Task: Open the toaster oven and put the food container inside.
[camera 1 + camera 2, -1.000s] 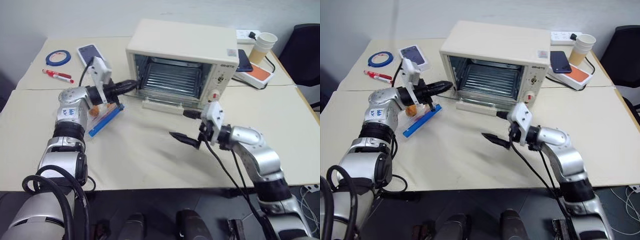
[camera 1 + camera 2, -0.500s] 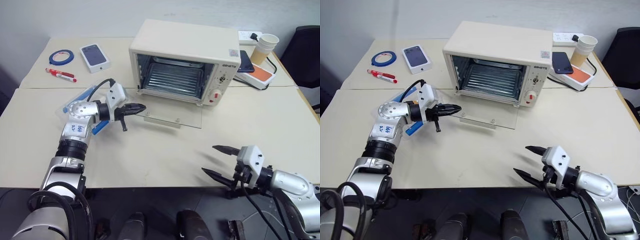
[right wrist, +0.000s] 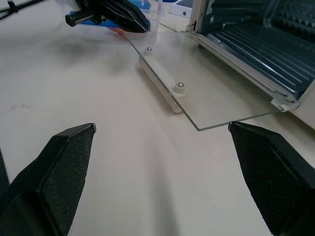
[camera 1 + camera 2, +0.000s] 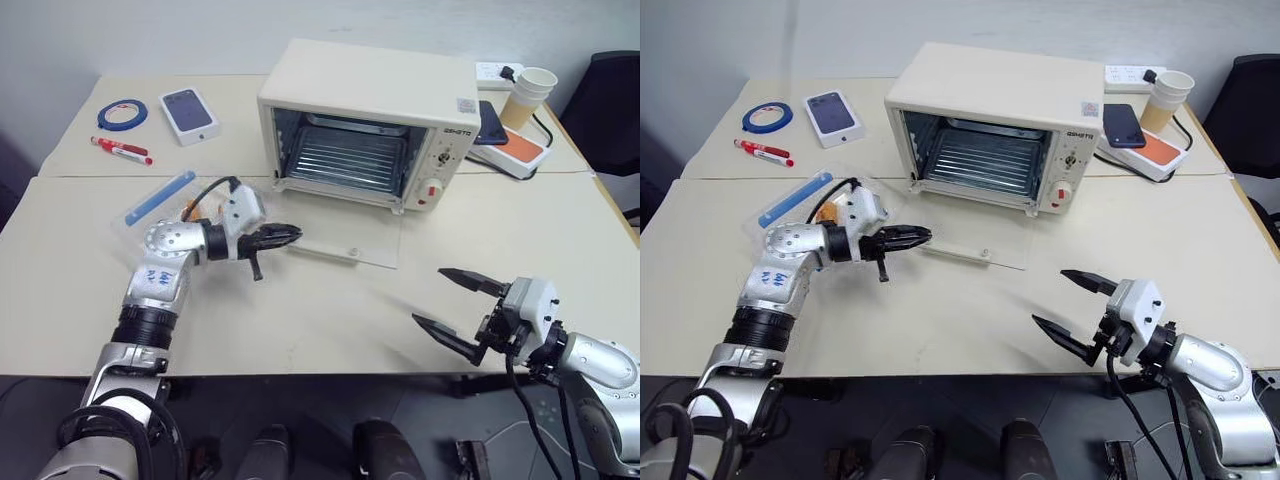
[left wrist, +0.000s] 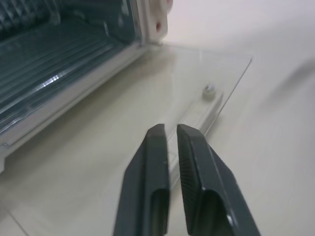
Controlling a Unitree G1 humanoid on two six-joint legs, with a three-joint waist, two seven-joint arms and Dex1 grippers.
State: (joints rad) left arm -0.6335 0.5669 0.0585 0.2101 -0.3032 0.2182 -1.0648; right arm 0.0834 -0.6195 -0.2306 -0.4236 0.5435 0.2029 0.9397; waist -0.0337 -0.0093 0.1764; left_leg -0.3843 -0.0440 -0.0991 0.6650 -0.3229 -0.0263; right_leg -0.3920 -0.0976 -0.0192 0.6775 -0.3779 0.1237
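Left gripper (image 4: pixel 285 236): fingers nearly together with a thin gap, empty, over the lowered glass door's edge. Right gripper (image 4: pixel 462 306): spread wide, empty, near the table's (image 4: pixel 330 310) front edge. Toaster oven (image 4: pixel 370 120) open; food container (image 4: pixel 815 205) lies on the table left of it, behind the left arm.

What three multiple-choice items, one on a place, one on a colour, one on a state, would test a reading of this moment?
1. Where does the food container lie?
A. on the oven's rack
B. on the table, on the robot's left of the toaster oven
C. held between the right gripper's fingers

2. What colour is the oven's lower knob?
A. red
B. green
C. black

3. How does the oven's glass door stand?
A. shut upright
B. half raised
C. dropped flat on the table

Answers:
1 B: it rests beside the left arm, outside the oven.
2 A: the lower knob on the control panel is red.
3 C: the pane lies flat before the open cavity.
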